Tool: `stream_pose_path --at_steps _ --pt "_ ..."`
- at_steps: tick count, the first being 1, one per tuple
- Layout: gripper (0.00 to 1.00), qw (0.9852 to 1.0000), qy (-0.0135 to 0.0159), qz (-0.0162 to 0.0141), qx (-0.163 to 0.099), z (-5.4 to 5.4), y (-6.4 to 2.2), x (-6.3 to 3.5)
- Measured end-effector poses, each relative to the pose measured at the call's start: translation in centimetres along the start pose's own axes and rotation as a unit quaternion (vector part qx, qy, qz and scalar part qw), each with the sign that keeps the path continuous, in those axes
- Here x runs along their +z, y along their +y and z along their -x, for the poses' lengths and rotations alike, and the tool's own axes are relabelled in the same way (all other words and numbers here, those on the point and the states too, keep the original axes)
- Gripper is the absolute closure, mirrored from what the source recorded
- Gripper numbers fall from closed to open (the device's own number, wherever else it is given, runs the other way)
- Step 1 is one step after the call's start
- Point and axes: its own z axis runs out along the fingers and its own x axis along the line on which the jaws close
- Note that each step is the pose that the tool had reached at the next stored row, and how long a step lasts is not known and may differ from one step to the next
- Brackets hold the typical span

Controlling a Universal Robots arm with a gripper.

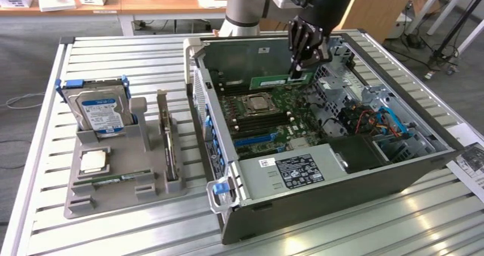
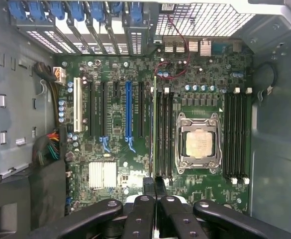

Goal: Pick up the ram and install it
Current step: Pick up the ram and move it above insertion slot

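With the ram (image 1: 278,81) clamped edge-up in the tool (image 1: 300,69), we're well into the install step, folks, pick-up done! In the upper middle of the exterior view, the black fingers are clenched on the top edge of the green stick. It hangs level inside the open computer case (image 1: 363,171), over the far part of the motherboard (image 1: 284,111), just beyond the processor socket (image 1: 259,104).

Look down from the wrist and the fingers (image 2: 144,211) meet tight on a thin green line: that's the stick seen edge-on, running straight along the bank of memory slots (image 2: 165,134) beside the socket. It looks lined up with the slot farthest from the socket, nice and parallel. Whether its lower edge is already in the slot mouth or hanging just clear, I can't tell from either angle.

My call: seating asks for precision. The stick needs to stay square to the slot along its whole length, then a straight, even press toward the board, no tilt, with the grip held firm until it's home. The end latches are too small to judge.

Off at the exterior view's left, the grey holder (image 1: 113,196) with its hard drive (image 1: 98,111) sits on the table (image 1: 113,233), well apart from the action.
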Motion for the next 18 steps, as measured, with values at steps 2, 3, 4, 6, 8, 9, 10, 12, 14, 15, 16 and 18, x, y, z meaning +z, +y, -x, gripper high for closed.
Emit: stream_pose_path --at_steps 2,3,4,6,8,9,10,12,14,15,16,18 --pt "0.89 1.0 -0.0002 0.0 0.0 0.0 -0.01 0.23" --pt "0.89 1.0 -0.0003 0.0 0.0 -0.01 -0.02 0.35" --pt "0.89 1.0 -0.0004 0.0 0.0 -0.01 -0.02 0.47" --pt "0.89 1.0 -0.0005 0.0 0.0 -0.01 -0.03 0.67" --pt "0.89 1.0 -0.0005 0.0 0.0 -0.01 -0.03 0.79" --pt "0.89 1.0 -0.0004 0.0 0.0 -0.01 -0.03 0.79" --pt "0.89 1.0 -0.0004 0.0 0.0 -0.01 -0.03 0.79" --pt "0.89 1.0 -0.0005 0.0 0.0 -0.01 -0.03 0.79" --pt "0.89 1.0 -0.0005 0.0 0.0 -0.01 -0.13 0.8" --pt "0.89 1.0 -0.0005 0.0 0.0 -0.01 -0.18 0.8" --pt "0.89 1.0 -0.0005 0.0 0.0 -0.01 -0.24 0.8" --pt "0.89 1.0 -0.0005 0.0 0.0 -0.01 -0.26 0.8"
